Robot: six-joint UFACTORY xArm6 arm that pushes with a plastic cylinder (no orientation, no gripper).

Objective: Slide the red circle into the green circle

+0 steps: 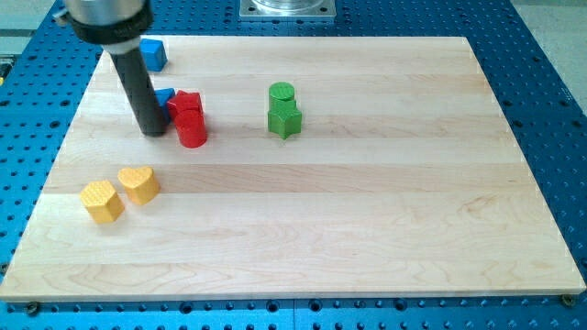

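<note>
The red circle [193,133] lies left of the board's middle, touching a second red block [186,104] just above it. The green circle [282,93] lies to the view's right of them, touching a second green block [285,120] just below it. My tip [153,134] is on the board just to the view's left of the red circle, close to it; I cannot tell if it touches. The rod rises toward the view's top left.
A blue block [153,53] lies near the board's top left corner. Another blue block [166,95] is partly hidden behind the rod, beside the upper red block. Two yellow blocks [101,202] [139,184] lie at the lower left. The wooden board [385,211] sits on a blue table.
</note>
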